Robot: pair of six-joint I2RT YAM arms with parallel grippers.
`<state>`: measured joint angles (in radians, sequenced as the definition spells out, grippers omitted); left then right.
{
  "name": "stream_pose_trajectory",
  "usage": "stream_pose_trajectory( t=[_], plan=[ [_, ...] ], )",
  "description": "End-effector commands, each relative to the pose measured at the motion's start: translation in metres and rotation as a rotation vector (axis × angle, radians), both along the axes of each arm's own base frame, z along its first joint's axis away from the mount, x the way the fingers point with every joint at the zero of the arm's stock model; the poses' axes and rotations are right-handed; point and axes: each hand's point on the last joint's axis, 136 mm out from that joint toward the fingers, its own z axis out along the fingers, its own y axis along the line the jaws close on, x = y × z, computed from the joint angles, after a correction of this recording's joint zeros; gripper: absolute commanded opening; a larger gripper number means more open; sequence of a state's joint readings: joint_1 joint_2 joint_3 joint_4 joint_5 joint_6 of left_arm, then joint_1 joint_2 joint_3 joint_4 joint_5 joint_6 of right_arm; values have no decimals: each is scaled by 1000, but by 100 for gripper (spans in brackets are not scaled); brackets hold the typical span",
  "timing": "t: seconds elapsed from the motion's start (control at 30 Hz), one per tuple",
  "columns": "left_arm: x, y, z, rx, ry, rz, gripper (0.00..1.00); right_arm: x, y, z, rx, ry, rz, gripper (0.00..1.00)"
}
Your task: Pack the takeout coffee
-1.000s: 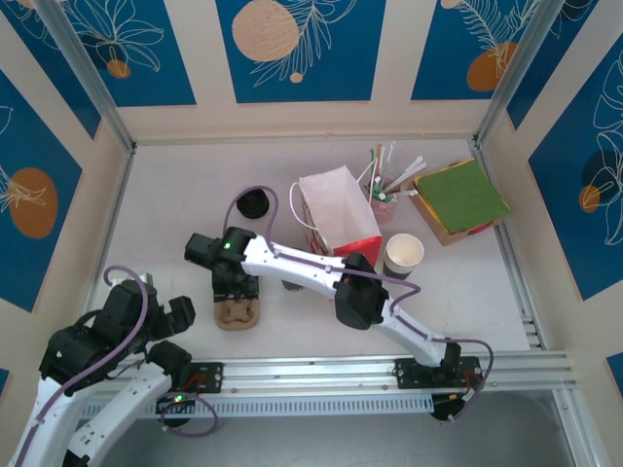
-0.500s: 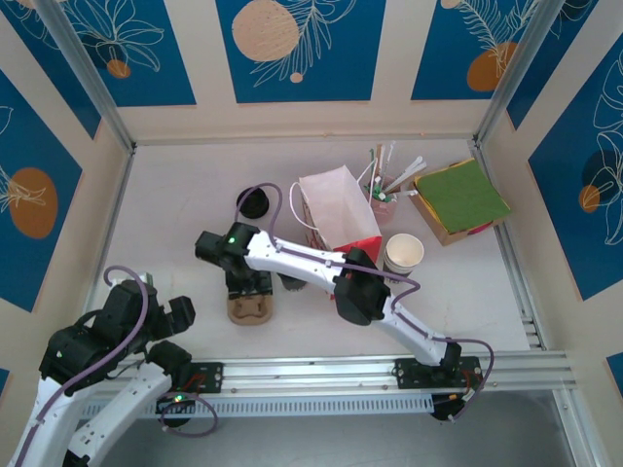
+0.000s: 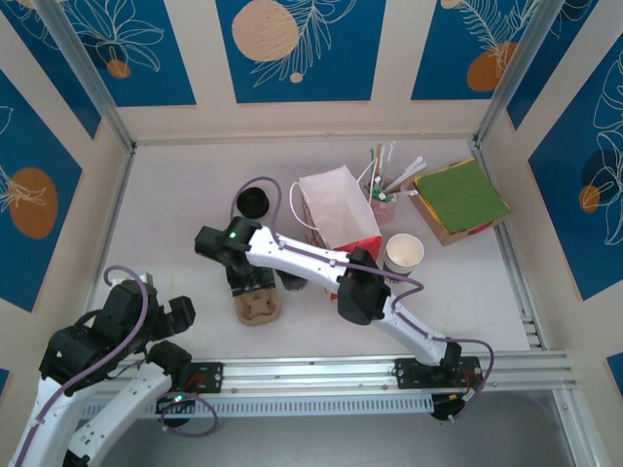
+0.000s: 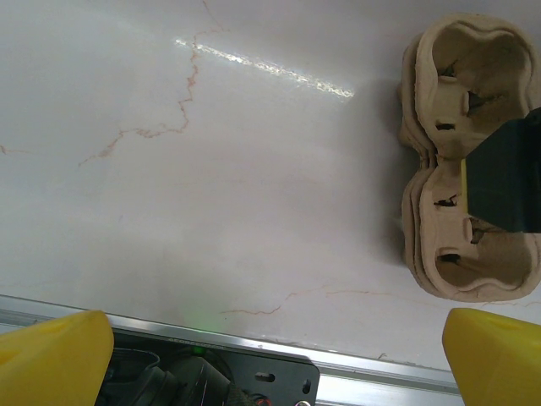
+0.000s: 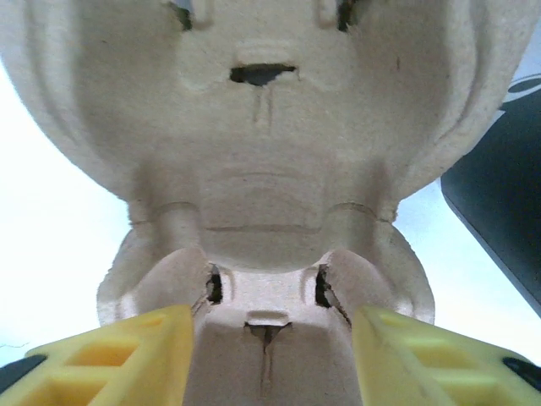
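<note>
Nearest, well to the near left of the bag point(image 3: 336, 219), the left gripper point(image 3: 178, 334) hangs by the table's point(image 3: 175, 224) front rail point(image 3: 321, 375) with its jaws spread wide, holding nothing. In its wrist view the two yellow fingertips sit at the bottom corners with bare marble and the pulp carrier above. A little farther in, near and to the left of the bag, a pulp carrier point(image 3: 261, 309) with two wells lies flat on the table. The right arm reaches across in front of the bag, and the right gripper point(image 5: 270, 359) is down on the carrier. Its yellow fingers point(image 5: 114, 355) stand half closed, one to each side of the narrow waist between the wells, pinching it. Just right of the bag's near end stands an open cup point(image 3: 404, 255), white. The bag itself is white paper with red at its near edge, its mouth open. The coffee point(image 3: 253, 202) stands to the left of the bag's far end, apart from it — from above, its round black lid is what shows — and well apart from both grippers. At the bag's far right corner is a pink stirrer cup point(image 3: 383, 206), and farther right a napkin box point(image 3: 458, 199) topped with green napkins.
</note>
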<state>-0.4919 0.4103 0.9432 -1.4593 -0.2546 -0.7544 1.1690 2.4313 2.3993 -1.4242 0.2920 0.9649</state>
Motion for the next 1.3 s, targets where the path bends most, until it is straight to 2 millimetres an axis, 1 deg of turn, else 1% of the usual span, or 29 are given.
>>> stream_pose_trajectory(
  t=[0.0,0.13,0.33,0.63,0.93,1.27],
  plan=[
    [-5,2,-4,-8,9,16,100,4,1,19,38,-21,-8,49],
    [-5,1,-3,-16,2,10,100,13,-2,14,28,-30,-21,49],
    [-6,1,-4,-19,4,6,100,21,5,15,51,-52,-13,49],
    [-4,-1,-3,-21,-3,1,100,31,10,4,62,-41,-34,48],
    [-4,-2,-2,-22,-5,-10,100,30,9,-8,43,-15,-51,48],
    [-3,-3,-1,-24,-11,-21,100,24,9,-20,21,10,-55,48]
  ],
)
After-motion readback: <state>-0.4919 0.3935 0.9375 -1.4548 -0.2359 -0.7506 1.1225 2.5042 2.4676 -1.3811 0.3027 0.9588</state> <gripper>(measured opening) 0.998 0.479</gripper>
